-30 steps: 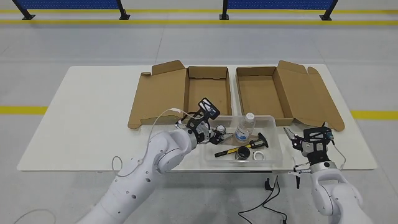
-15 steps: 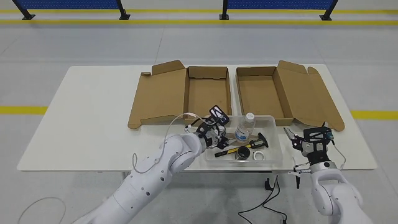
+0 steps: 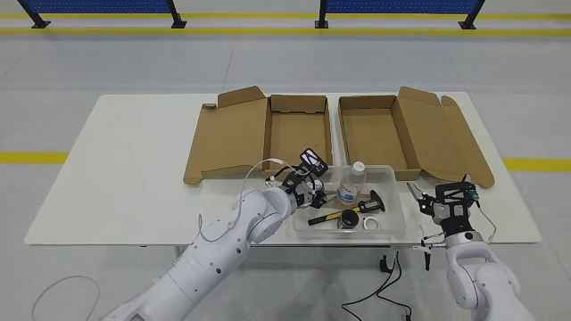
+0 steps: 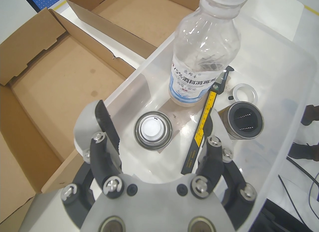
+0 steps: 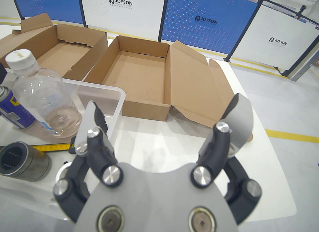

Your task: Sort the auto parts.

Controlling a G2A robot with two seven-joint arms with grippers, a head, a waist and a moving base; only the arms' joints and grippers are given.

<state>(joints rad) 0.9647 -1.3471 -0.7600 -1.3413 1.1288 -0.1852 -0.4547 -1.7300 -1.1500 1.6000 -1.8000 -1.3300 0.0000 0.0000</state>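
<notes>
My left tool is spread wide over the spray can standing in the clear bin, probably not touching it, and my right tool is open too, above the counter beside the bin.

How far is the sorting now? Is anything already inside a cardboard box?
Done: nothing; the left box and right box are empty. In hand: the open left gripper hovers over the spray can in the bin, holding nothing; the right gripper is open beside it. Left: spray can, bottle, caliper, bearing and white ring, all in the bin.
</notes>
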